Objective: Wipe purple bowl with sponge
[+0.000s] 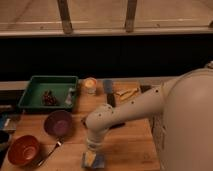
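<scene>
The gripper is low at the table front, closed on the sponge; next, I think, it must carry it to the purple bowl.

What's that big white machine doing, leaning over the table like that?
A robot arm is reaching down to the near edge of the table. Its gripper sits on a small blue-grey sponge, jaws closed and apparently gripping it. The purple bowl it is meant to wipe stands apart to the left, with nothing touching it. A reddish-orange bowl sits nearer the corner, and a green tray lies further back.
</scene>
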Action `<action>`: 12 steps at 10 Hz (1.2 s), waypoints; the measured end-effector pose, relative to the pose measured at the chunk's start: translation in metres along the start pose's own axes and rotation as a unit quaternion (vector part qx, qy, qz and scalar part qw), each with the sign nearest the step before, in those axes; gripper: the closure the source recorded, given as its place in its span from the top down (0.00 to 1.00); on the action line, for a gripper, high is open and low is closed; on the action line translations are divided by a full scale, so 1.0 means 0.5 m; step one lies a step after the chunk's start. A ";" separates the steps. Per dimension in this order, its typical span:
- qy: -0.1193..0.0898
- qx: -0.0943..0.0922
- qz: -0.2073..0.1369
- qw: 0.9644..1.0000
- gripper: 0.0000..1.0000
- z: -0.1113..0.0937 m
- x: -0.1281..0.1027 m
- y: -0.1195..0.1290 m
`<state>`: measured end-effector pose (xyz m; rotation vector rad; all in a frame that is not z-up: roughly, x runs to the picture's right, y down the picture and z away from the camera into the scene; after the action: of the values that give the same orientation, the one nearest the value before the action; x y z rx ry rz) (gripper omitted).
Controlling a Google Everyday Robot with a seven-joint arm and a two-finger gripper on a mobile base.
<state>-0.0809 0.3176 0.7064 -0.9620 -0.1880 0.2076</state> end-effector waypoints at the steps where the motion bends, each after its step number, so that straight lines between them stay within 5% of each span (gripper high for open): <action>1: -0.003 0.008 -0.001 1.000 0.00 -0.016 0.000 -0.002; 7: -0.051 0.045 0.006 0.998 0.00 -0.171 0.001 -0.081; 12: -0.113 0.099 0.001 0.989 0.00 -0.315 -0.056 -0.131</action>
<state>-0.0627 0.1496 0.6708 -0.7402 -0.3676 0.3306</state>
